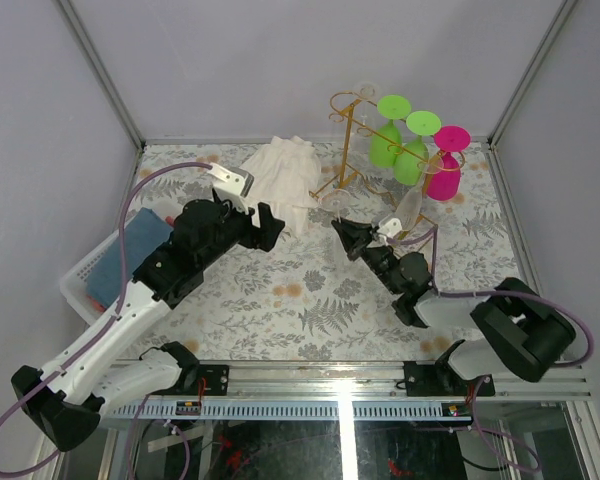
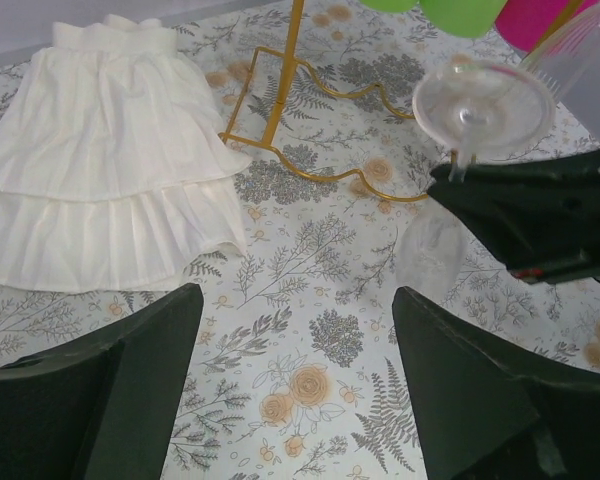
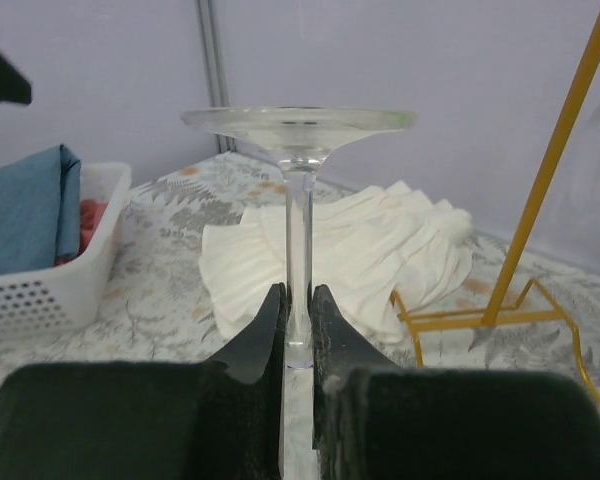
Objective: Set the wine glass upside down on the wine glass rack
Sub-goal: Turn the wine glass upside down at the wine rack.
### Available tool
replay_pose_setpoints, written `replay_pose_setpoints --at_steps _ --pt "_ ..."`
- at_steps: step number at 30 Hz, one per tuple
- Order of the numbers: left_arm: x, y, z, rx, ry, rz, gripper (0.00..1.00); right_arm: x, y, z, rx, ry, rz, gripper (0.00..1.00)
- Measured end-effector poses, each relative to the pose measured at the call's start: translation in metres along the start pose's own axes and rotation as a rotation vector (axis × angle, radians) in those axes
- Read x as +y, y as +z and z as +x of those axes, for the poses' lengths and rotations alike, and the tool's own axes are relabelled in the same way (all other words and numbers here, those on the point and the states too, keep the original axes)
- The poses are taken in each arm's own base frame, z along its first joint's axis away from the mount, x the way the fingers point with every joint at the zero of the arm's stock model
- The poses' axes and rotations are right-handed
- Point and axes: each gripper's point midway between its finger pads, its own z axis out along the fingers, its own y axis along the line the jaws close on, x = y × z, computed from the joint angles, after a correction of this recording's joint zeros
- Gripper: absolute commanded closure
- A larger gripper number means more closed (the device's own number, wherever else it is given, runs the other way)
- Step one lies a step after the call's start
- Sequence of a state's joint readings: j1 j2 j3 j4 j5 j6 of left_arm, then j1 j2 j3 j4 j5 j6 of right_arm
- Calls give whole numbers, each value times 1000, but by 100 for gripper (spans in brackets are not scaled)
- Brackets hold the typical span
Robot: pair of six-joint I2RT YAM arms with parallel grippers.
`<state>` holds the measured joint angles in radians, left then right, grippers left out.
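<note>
From above, the right tool (image 1: 348, 232) grips the clear wine glass (image 1: 335, 200) just beside the gold wine glass rack (image 1: 352, 150); the left tool (image 1: 260, 222) is spread and empty. Left wrist view: round foot far, bowl near, below that grip. Right wrist view: stem upright, foot on top, bowl hidden.

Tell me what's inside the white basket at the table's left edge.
The white basket holds a folded blue cloth with a red thing beside it. What that red thing is, and anything beneath the cloth, is covered.
</note>
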<state>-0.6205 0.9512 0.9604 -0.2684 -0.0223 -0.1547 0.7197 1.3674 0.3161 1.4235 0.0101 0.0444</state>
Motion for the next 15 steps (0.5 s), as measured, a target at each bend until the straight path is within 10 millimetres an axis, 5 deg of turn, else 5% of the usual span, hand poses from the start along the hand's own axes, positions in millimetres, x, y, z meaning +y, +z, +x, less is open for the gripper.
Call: replay_pose_setpoints --at_steps 6,15 --pt "7 -1 3 -4 -12 -27 8 -12 46 -17 -86 -9 7 100" --pt "14 -2 5 -7 -17 -52 6 -33 96 -50 -211 -28 106 100"
